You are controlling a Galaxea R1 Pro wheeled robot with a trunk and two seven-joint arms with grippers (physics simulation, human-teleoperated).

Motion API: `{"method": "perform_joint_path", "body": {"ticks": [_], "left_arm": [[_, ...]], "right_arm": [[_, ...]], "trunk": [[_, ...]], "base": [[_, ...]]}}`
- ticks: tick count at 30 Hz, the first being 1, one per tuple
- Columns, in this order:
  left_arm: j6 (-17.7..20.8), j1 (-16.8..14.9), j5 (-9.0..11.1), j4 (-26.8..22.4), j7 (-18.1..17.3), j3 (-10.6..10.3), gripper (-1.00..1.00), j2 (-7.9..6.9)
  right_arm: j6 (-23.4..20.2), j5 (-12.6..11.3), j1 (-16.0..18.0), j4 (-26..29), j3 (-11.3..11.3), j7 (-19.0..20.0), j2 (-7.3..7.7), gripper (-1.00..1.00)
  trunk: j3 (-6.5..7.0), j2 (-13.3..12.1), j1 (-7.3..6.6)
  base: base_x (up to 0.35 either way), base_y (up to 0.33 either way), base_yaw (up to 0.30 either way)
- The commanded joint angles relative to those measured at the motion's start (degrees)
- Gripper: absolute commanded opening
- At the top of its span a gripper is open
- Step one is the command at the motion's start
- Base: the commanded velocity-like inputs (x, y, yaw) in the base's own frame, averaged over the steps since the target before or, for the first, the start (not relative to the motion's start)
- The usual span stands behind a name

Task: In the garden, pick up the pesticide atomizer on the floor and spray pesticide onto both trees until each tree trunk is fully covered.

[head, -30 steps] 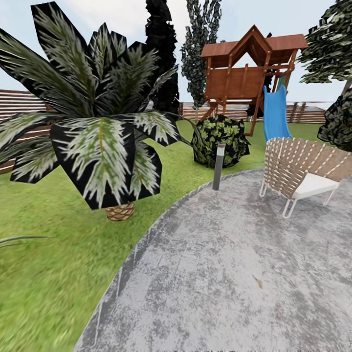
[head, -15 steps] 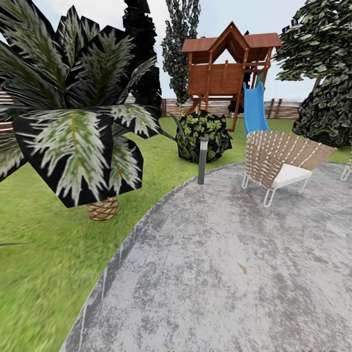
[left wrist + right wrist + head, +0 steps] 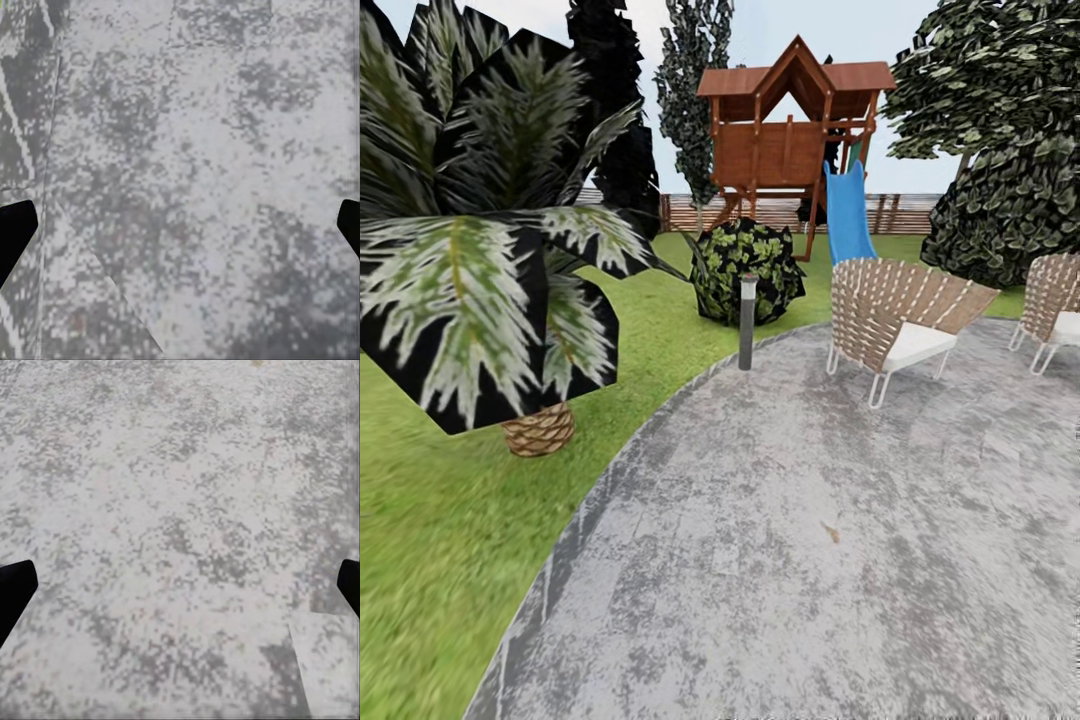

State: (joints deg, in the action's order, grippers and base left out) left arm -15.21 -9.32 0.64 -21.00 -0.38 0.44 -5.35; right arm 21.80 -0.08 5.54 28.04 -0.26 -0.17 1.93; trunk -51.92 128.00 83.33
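A grey stone patio (image 3: pixel 810 560) curves beside green grass (image 3: pixel 430 540). A short palm (image 3: pixel 480 250) stands on the grass. Two woven chairs (image 3: pixel 895 320) sit on the patio, near a grey post (image 3: pixel 747 322), a round bush (image 3: pixel 748 272) and a wooden playhouse (image 3: pixel 785 140) with a blue slide (image 3: pixel 847 215).

paving (image 3: pixel 810 560): open ahead | palm (image 3: pixel 480 270): blocks left | post (image 3: pixel 747 322), chairs (image 3: pixel 895 320): far edge

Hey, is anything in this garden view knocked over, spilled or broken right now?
Nothing stands out. The two woven chairs stand upright on the grey paving, the bollard light is vertical, and the playhouse slide looks intact.
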Motion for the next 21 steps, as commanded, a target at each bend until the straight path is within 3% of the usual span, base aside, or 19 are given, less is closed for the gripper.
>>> {"method": "perform_joint_path", "body": {"ticks": [1, 8, 21], "left_arm": [[0.0, 0.0, 0.0, 0.0, 0.0, 0.0, 1.00, -0.03], [-0.1, 0.0, 0.0, 0.0, 0.0, -0.1, 1.00, -0.11], [-0.1, 0.0, -0.1, 0.0, 0.0, -0.1, 1.00, -0.09]], "right_arm": [[0.0, 0.0, 0.0, 0.0, 0.0, 0.0, 0.00, 1.00], [0.0, 0.0, 0.0, 0.0, 0.0, 0.0, 0.01, 1.00], [0.0, 0.0, 0.0, 0.0, 0.0, 0.0, 0.00, 1.00]], "trunk": [[-0.08, 0.0, 0.00], [-0.59, 0.0, 0.00], [-1.55, 0.0, 0.00]], "base": [[0.000, 0.000, -0.195], [0.000, -0.059, -0.195], [0.000, -0.262, -0.195]]}}
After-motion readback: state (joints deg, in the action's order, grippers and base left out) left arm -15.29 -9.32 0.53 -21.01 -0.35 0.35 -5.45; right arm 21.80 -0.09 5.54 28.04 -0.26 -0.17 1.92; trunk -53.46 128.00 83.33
